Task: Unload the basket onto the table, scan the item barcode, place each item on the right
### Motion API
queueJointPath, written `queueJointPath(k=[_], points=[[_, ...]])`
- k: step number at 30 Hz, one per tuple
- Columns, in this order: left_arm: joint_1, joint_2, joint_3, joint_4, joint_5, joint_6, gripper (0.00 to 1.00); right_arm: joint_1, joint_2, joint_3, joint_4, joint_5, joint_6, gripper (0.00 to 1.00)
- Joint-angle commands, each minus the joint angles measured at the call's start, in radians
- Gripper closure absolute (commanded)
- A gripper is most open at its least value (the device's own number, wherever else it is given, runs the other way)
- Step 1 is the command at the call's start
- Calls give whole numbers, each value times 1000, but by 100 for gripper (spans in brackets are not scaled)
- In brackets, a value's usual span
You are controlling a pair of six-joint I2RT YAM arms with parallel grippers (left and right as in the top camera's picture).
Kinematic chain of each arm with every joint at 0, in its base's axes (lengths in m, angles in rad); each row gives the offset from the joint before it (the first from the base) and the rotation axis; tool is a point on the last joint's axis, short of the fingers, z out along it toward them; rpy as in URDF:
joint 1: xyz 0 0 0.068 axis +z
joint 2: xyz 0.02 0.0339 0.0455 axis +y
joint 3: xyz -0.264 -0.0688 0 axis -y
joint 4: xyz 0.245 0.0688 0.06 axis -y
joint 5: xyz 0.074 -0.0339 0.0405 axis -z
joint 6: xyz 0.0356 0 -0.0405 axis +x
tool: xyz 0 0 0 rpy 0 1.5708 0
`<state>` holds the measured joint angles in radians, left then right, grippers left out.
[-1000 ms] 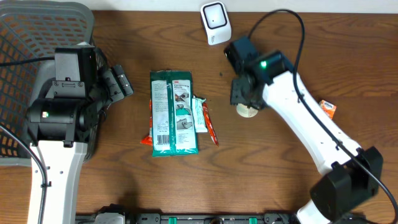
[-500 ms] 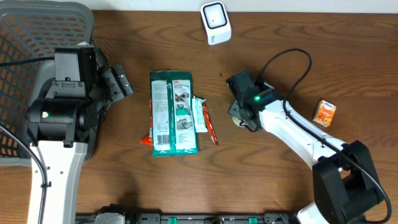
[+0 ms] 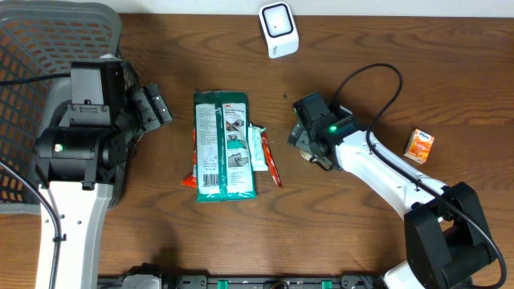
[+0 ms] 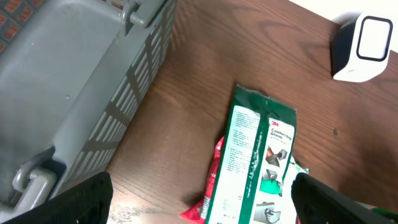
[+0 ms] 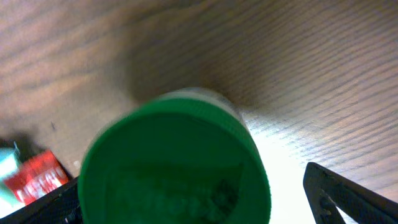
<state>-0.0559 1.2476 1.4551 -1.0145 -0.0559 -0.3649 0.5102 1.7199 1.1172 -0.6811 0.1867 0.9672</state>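
Right gripper (image 5: 186,186): in the right wrist view you see only the two dark fingertips (image 5: 348,196), cut off at the lower corners of the frame. They stand wide apart and are clamped on nothing. The green-topped container (image 5: 174,155) sits between them. Its round top fills the middle of the frame and is blurred, so you cannot read any label or barcode, and its body is hidden beneath the top. There is clear wood between the container and the lower-right fingertip. On the lower-left side you cannot tell whether there is contact.

Overhead, the right wrist covers the container almost wholly, right of centre on the table (image 3: 385,72).

Left gripper (image 4: 202,190): its fingers are spread wide at the lower corners, tips only, and hold nothing.

The green package (image 3: 224,146) lies flat at centre. It partly buries a red packet (image 3: 275,170) and a teal packet (image 3: 259,148), and only their edges show.

The scanner (image 3: 278,29) stands at the top centre, well apart from the container. The left arm hides part of the basket (image 3: 48,48) in the upper left. An orange box (image 3: 419,145) lies at the right, its print too small to read.
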Motion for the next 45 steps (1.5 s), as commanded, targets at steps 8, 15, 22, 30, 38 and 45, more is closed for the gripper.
queueJointPath(k=[8, 15, 22, 30, 38, 45], points=[[3, 0, 8, -2, -9, 13, 9, -56, -32, 335, -352, -74, -385, 1], [3, 0, 8, -2, -9, 13, 9, -86, -32, 352, -333, -109, -404, 2], [3, 0, 8, -2, -9, 13, 8, -82, -21, 295, -288, -87, -289, 22], [3, 0, 8, -2, -9, 13, 9, -84, 49, 261, -244, -130, -288, 16], [3, 0, 8, -2, -9, 13, 9, -83, 145, 261, -225, -153, -288, 20], [3, 0, 8, -2, -9, 13, 9, -77, 184, 261, -236, -171, -287, 27]])
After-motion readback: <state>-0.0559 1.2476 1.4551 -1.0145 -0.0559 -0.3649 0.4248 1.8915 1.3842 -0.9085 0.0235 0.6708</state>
